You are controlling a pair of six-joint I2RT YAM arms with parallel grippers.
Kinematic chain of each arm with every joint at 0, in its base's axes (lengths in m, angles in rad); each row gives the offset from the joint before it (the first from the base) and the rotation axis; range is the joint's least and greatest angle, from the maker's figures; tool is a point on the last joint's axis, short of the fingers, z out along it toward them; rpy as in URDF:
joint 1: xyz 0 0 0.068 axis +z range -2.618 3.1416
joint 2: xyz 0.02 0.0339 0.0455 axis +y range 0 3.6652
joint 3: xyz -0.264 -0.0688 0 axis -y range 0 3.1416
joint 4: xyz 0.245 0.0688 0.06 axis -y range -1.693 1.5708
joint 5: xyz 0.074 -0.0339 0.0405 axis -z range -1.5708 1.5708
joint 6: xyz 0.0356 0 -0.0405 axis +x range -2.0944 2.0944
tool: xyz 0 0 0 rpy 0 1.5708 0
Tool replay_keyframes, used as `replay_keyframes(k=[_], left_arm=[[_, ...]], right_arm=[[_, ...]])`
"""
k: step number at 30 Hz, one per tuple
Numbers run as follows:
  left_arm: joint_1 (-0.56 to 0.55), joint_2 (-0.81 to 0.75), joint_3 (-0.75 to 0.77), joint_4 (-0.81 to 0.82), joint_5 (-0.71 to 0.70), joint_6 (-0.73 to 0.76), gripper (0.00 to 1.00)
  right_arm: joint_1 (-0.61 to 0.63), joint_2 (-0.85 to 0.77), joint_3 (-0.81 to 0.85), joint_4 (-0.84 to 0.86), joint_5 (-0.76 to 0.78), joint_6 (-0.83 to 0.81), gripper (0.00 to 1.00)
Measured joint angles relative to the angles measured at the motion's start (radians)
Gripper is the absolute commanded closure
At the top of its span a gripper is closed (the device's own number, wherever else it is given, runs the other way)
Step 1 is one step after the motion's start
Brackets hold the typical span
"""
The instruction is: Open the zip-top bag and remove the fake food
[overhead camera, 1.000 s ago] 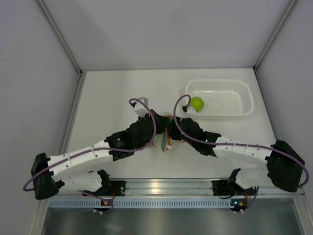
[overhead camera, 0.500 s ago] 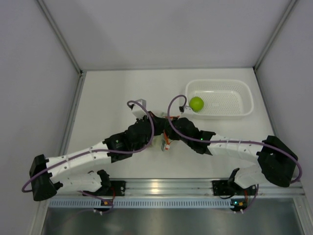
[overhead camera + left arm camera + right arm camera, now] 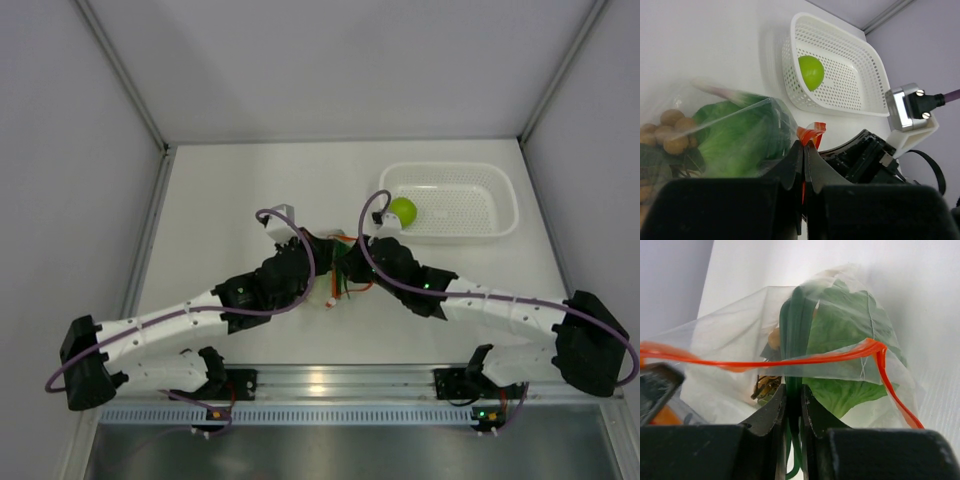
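The zip-top bag (image 3: 336,287) lies between my two grippers at the table's middle. My left gripper (image 3: 804,146) is shut on its orange-red zip strip (image 3: 810,134). Through the clear plastic I see the lettuce (image 3: 742,135) and the brown ball cluster (image 3: 672,131). In the right wrist view the bag's mouth is open, with the zip strip (image 3: 790,361) stretched across. My right gripper (image 3: 794,396) reaches into it and is shut on the green onion's dark green leaves (image 3: 796,330). The lime-green fruit (image 3: 402,211) lies in the white basket (image 3: 500,200).
The white perforated basket (image 3: 850,55) stands at the back right, close to the right arm's wrist. Both arms (image 3: 180,320) cross the near half of the table and meet at its middle. Grey walls enclose the table on three sides.
The right arm has shifted a little back to the right, and the bag's orange-red strip shows more between the grippers. The lime-green fruit has stayed in the basket.
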Motion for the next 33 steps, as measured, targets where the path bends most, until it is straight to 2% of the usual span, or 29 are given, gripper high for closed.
replay_keyframes(k=[17, 25, 33], left_arm=[[0.000, 0.008, -0.003, 0.023, -0.066, 0.011, 1.00], [0.003, 0.008, -0.003, 0.022, -0.073, 0.029, 1.00], [0.003, 0.034, 0.008, 0.022, -0.060, 0.070, 1.00]], right_arm=[[0.000, -0.250, -0.007, -0.163, -0.053, -0.141, 1.00], [0.000, -0.257, -0.002, -0.247, -0.171, -0.280, 1.00], [0.026, -0.280, 0.002, -0.248, -0.249, -0.383, 1.00]])
